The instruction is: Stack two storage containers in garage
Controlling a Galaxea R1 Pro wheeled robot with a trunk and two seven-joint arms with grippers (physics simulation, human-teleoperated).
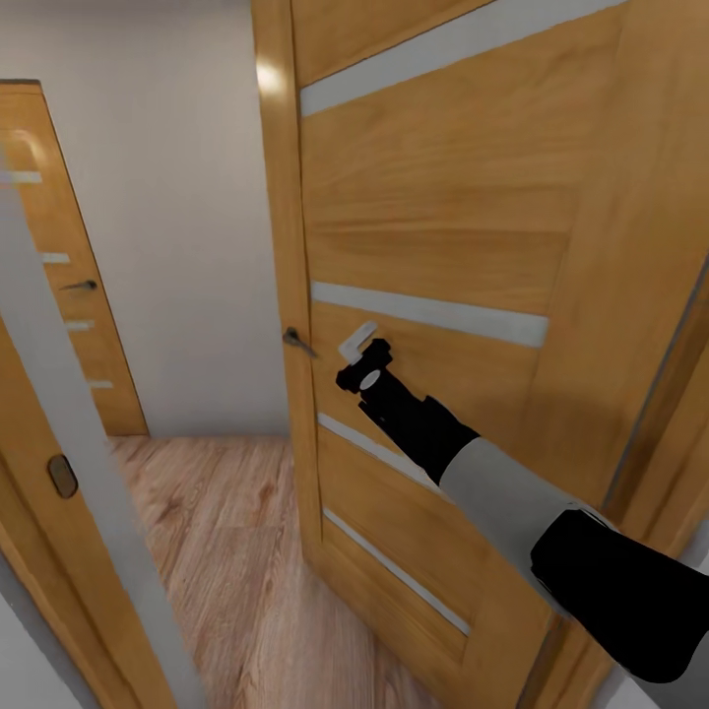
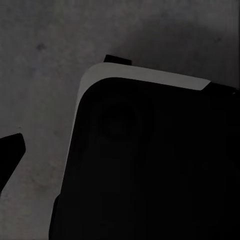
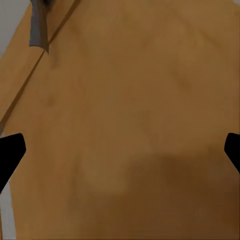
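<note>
- No red-orange storage container can be seen; the robot appears to be on its way through a corridor, facing a door, so where the bins lie cannot be told.
- The right gripper [image 1: 356, 356] is stretched forward with its tips at the face of the honey-coloured wooden door with pale horizontal stripes [image 1: 443, 246]. In the right wrist view the dark fingertips [image 3: 11, 152] stand wide apart at either edge with bare wood between them, so it is spread open and holds nothing.
- The small dark lever handle [image 1: 295, 341] sits just beside the gripper, toward the door's free edge; it shows as a grey bar [image 3: 38, 25] ahead and off to one side.
- The step in hand seems to be pushing this door aside. A judgement: press flat on the panel near the handle edge, where leverage is best, and advance base and arm together so the tips do not skid.
- The left gripper: one dark fingertip [image 2: 10, 155] shows over a dark grey surface beside the robot's black body [image 2: 150, 160]; its opening cannot be told.
- Beyond, light wood-plank floor [image 1: 226, 551] and a second wooden door [image 1: 79, 295].
</note>
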